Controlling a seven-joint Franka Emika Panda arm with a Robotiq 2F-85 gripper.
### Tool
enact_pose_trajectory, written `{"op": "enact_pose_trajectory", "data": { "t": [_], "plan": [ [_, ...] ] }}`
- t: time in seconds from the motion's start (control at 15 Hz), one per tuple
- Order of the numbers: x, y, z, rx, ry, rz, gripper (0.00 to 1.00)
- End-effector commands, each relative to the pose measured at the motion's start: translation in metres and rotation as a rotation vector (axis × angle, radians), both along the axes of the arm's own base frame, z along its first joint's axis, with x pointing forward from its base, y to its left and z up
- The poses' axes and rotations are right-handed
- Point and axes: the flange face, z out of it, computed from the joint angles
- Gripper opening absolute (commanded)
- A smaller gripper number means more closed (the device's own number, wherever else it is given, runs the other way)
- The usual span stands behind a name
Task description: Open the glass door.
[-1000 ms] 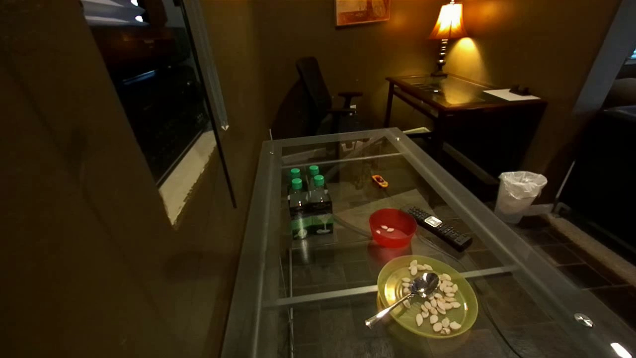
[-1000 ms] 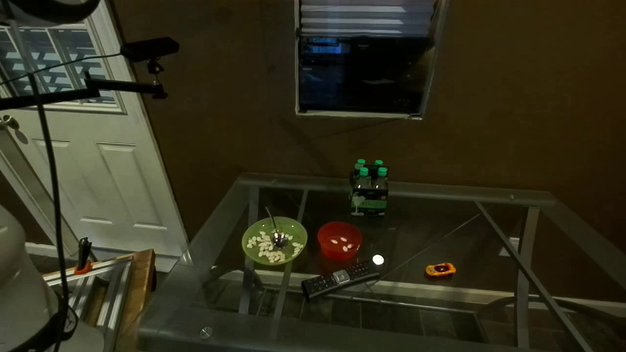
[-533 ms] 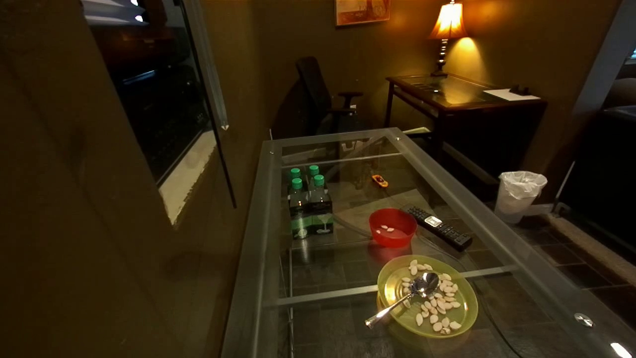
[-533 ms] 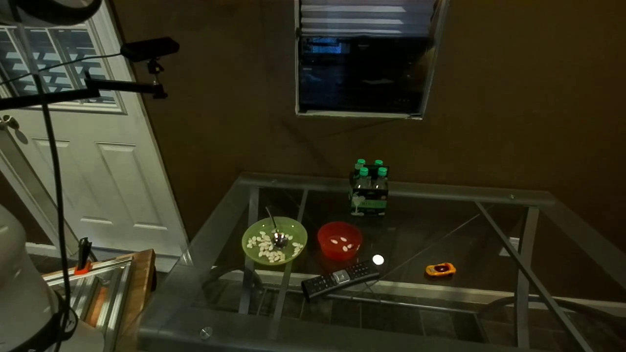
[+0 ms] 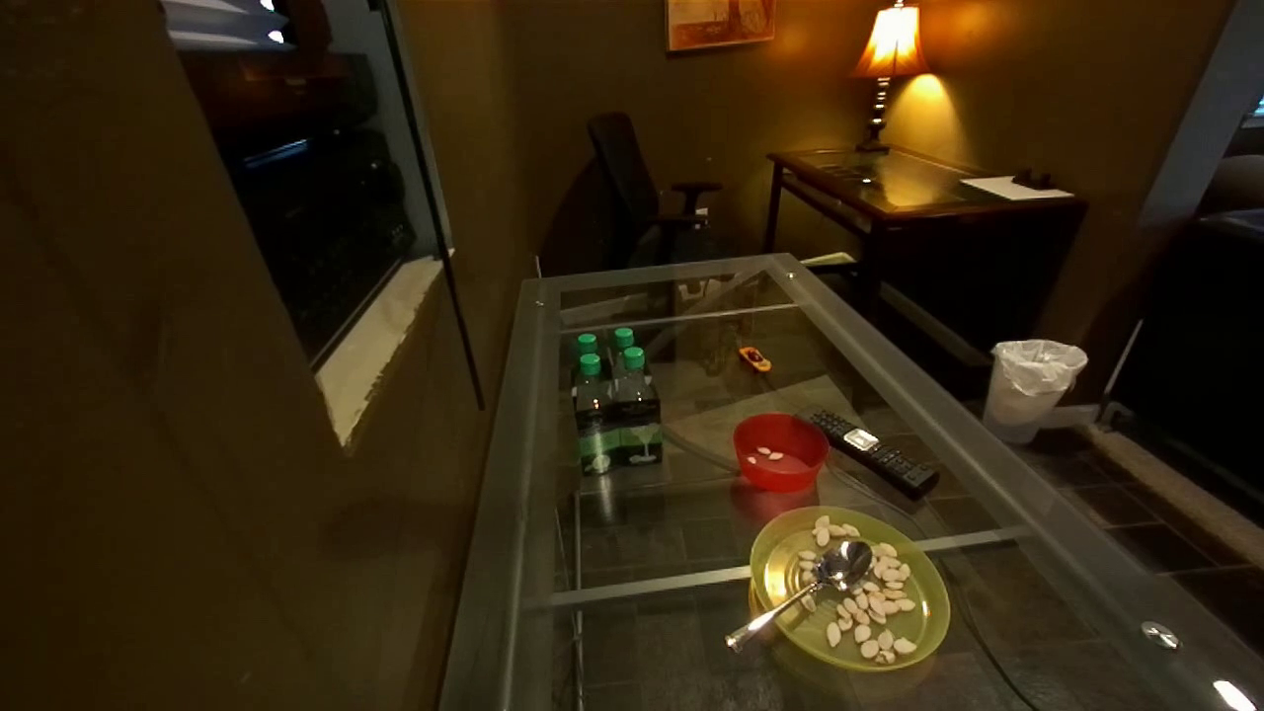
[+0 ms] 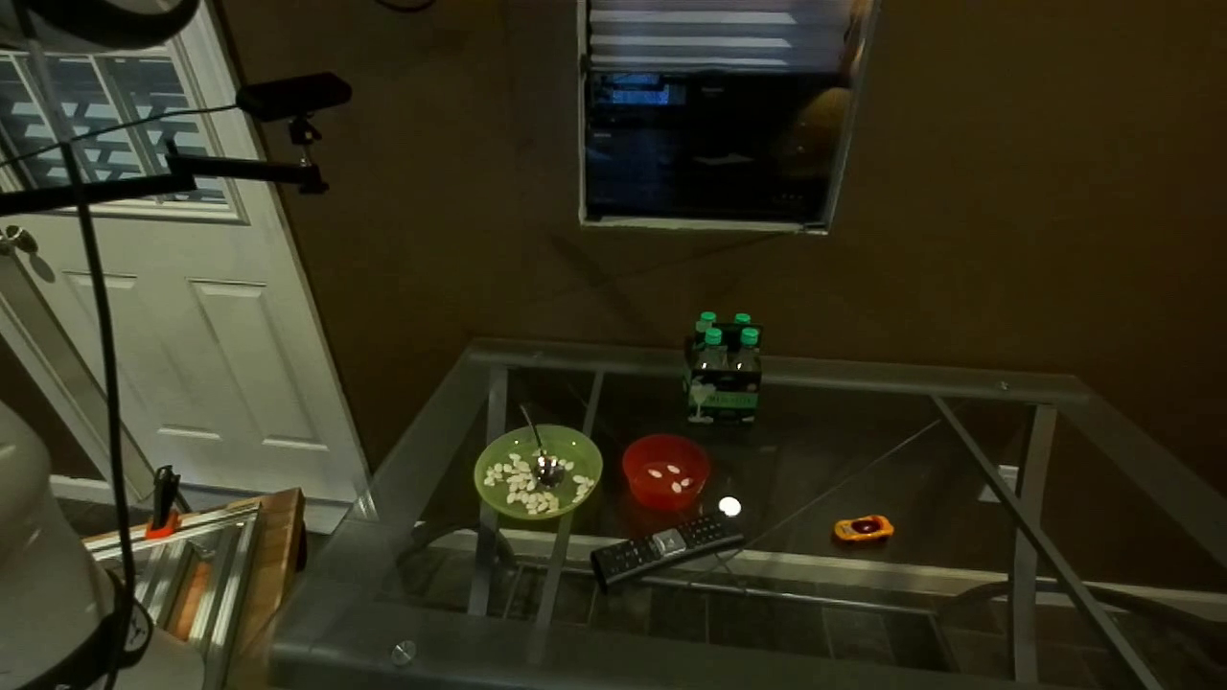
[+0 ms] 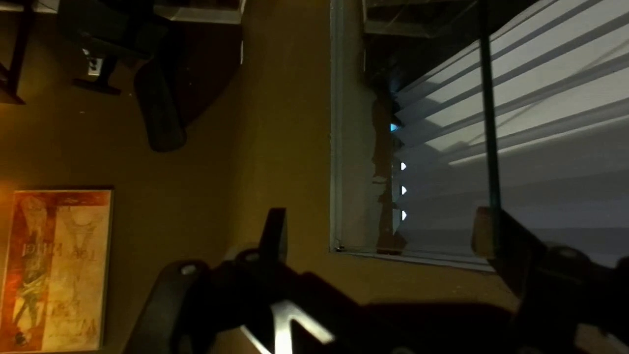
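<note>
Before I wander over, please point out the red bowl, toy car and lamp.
Red bowl [image 5: 783, 477], in an exterior view: front wall.
Toy car [image 6: 863, 529], in an exterior view: mid-body.
Lamp [image 5: 891, 53], in an exterior view: lit shade.

On the table [image 6: 613, 661], a bowl [image 6: 654, 491] stands between bottles [image 6: 715, 357] and remote [image 6: 668, 543].

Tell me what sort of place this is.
Likely a room in a home, perhaps a study: a lit lamp stands on a desk, a framed picture hangs nearby, and a remote control lies on a glass-topped table.
</note>
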Motion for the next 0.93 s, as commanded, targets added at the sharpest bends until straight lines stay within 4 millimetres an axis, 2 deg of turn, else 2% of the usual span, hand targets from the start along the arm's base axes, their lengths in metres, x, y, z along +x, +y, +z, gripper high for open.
{"op": "enact_pose_trajectory", "data": {
  "t": [0.0,0.4,0.67,0.87],
  "plan": [
    [0.006,-0.013,0.003,-0.05,-0.036,-0.034,1.0],
    [0.022,-0.05,0.008,-0.084,-0.058,-0.142,1.0],
    [0.031,-0.086,0.017,-0.097,-0.07,-0.219,1.0],
    [0.04,-0.117,0.015,-0.091,-0.04,-0.277,1.0]
  ]
}}
